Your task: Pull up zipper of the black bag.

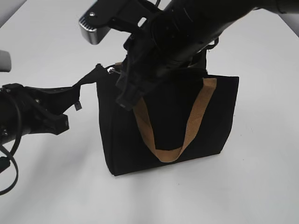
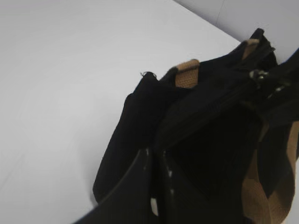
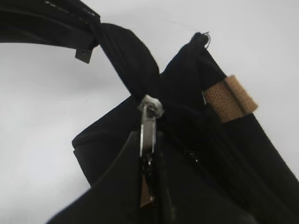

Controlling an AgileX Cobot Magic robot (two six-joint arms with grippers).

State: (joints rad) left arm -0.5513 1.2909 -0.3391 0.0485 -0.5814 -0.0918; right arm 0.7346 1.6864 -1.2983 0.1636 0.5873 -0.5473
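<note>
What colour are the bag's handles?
Tan-brown. The handle shows best in the exterior view, hanging down the front of the black bag.

Two black arms, matte and angular.
Left arm [image 1: 32,112]: blocky black housing, looped black cables [image 1: 9,158] alongside. Right arm [image 1: 187,32]: thick dark cylinder, silver-grey camera box [image 1: 93,25] with a screw on its face, black bracketry below. Glossy black gripper fingers [image 2: 135,186], pale specks at inner edges.

bag [image 1: 168,126] upright on table [image 1: 261,186], left end effector [image 1: 70,100] beside its left top corner, right end effector [image 1: 128,95] above
</note>
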